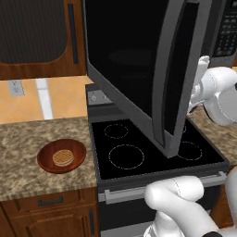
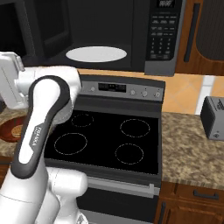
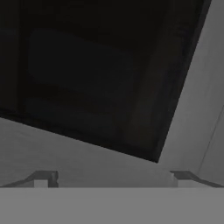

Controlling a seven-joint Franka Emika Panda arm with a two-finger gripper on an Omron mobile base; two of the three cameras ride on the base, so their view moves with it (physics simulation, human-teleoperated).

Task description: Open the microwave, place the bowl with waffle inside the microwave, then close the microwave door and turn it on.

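open pincer (image 3: pixel 109 177) faces microwave door (image 1: pixel 139 69), fingertips barely visible.

One microwave (image 2: pixel 131 35), one stove (image 2: pixel 109 140) with four burner rings, one bowl (image 1: pixel 61 155) holding one waffle (image 1: pixel 63 157), one toaster (image 2: pixel 213 118).

This was a home kitchen, rendered rather than photographed. A black-topped stove (image 2: pixel 109 140) with four burner rings sat between speckled granite surfaces (image 1: pixel 28 152), and an over-range microwave (image 2: pixel 127 35) with a button panel hung above it, its door (image 1: pixel 139 69) swung open. Brown wooden cabinets (image 1: pixel 41 37) ran above and below, with orange tile on the wall (image 1: pixel 65 97) and a socket (image 1: pixel 15 87). A toaster (image 2: pixel 213 118) stood on the right-hand surface.
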